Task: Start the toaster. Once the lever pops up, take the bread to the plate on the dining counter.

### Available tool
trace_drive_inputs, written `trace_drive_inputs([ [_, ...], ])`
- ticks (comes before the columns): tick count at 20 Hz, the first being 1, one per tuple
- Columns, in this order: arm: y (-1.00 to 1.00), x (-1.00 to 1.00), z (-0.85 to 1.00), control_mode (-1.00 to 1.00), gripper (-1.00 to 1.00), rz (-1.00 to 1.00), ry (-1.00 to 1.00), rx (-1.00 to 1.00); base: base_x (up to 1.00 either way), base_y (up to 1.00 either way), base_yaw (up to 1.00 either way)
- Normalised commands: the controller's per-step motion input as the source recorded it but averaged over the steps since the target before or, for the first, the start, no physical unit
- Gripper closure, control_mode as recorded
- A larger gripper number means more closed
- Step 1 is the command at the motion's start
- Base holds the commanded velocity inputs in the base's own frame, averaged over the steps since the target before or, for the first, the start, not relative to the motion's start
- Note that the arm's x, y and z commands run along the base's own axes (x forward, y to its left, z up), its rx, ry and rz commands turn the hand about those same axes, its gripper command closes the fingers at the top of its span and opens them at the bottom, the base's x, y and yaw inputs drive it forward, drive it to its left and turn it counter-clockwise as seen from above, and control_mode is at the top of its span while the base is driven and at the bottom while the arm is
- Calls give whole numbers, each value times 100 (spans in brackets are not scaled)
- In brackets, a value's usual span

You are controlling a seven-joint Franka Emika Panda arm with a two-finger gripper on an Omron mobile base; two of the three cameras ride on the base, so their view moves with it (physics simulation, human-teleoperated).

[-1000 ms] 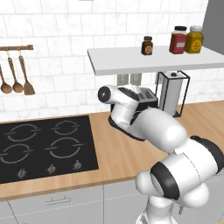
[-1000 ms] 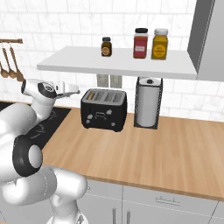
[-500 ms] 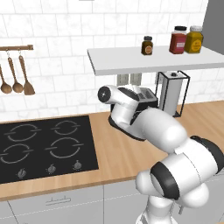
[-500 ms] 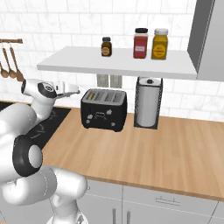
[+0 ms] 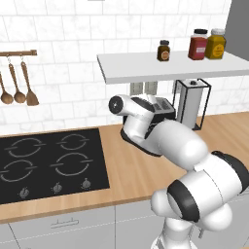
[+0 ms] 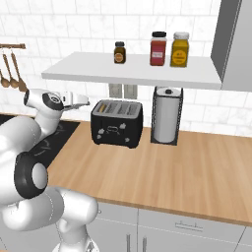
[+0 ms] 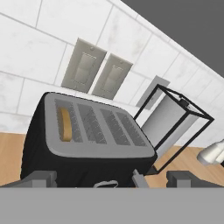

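End effector (image 7: pixel 109 178), spread wide and empty, hovers beside toaster (image 7: pixel 87 140) holding bread (image 7: pixel 65 124).

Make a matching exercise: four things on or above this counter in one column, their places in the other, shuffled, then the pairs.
Things
1. bread
2. paper towel stand
3. spice jars
4. hob

Places
A. on the white shelf
B. in a toaster slot
C. set into the counter, left of the toaster
D. right of the toaster

Pairs: 1-B, 2-D, 3-A, 4-C
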Motion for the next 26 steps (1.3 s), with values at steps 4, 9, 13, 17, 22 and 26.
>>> trace_drive_inputs([
  [4, 0, 0, 0, -100, -100, 0, 0, 0, 0, 0, 0],
  [9, 0, 0, 0, -100, -100, 0, 0, 0, 0, 0, 0],
  [13, 0, 0, 0, -100, -100, 0, 0, 0, 0, 0, 0],
  [17, 0, 0, 0, -100, -100, 0, 0, 0, 0, 0, 0],
  [22, 0, 0, 0, -100, -100, 0, 0, 0, 0, 0, 0],
  [26, 0, 0, 0, -100, -100, 0, 0, 0, 0, 0, 0],
])
